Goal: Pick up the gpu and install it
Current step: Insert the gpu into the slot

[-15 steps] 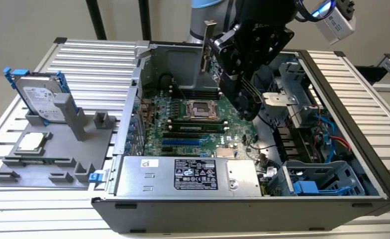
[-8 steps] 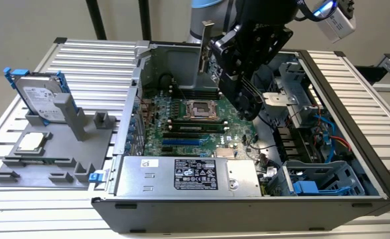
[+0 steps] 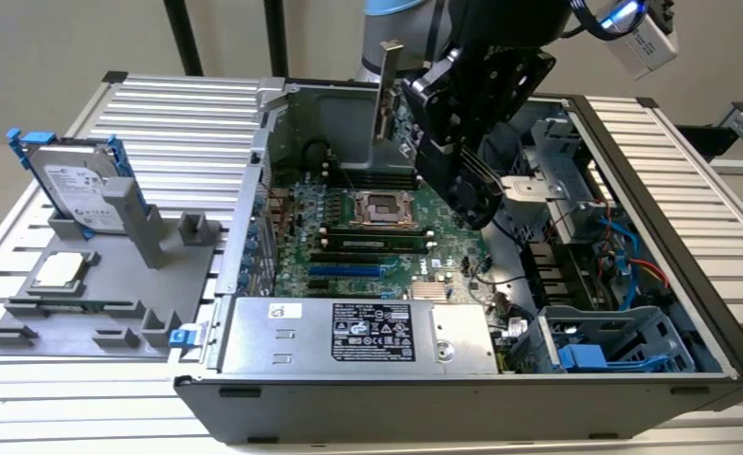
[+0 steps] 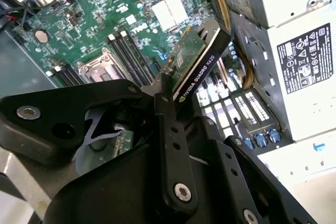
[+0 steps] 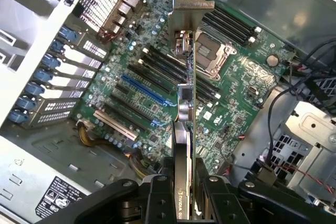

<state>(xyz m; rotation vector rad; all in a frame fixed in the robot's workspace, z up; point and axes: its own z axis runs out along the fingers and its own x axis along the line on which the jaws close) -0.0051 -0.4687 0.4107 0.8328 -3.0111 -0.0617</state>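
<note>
green gpu clamped edge-on in the gripper, hanging mid-frame above the motherboard in the first wrist view, not yet seated, so slot alignment looks critical.

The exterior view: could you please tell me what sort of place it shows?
Likely a robotic PC-assembly bench: an open computer case on a slatted table, a parts fixture beside it, and the claw holding the gpu over the motherboard.

gpu base hidden within gripper (first wrist view), arm cropped — exterior view's top edge
</note>
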